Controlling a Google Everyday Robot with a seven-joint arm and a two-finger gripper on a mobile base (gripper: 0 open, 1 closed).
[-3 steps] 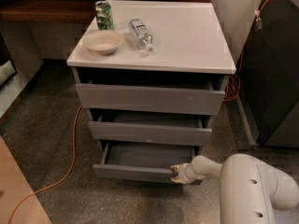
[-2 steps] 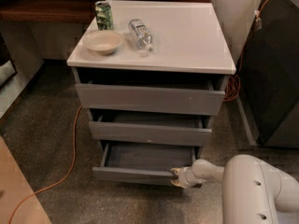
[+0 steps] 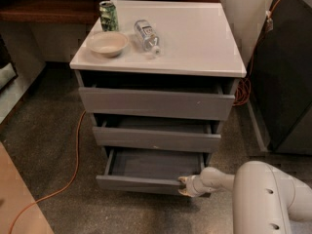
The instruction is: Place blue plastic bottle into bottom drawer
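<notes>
Looks like a lab or test room: speckled hard floor [image 3: 44, 130], an orange cable [image 3: 76, 145] trailing across it, a plain grey drawer cabinet [image 3: 156, 104], the gripper [image 3: 183, 185] at the bottom drawer [image 3: 141, 183].

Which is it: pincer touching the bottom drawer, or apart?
Touching. The camera view shows the pincer against the front of the bottom drawer, at its right end, with no gap visible.

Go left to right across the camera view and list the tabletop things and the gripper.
Bowl → blue plastic bottle → gripper, at the right end of the open bottom drawer's front. The green can lines up with the bowl, so it is left out.
</notes>
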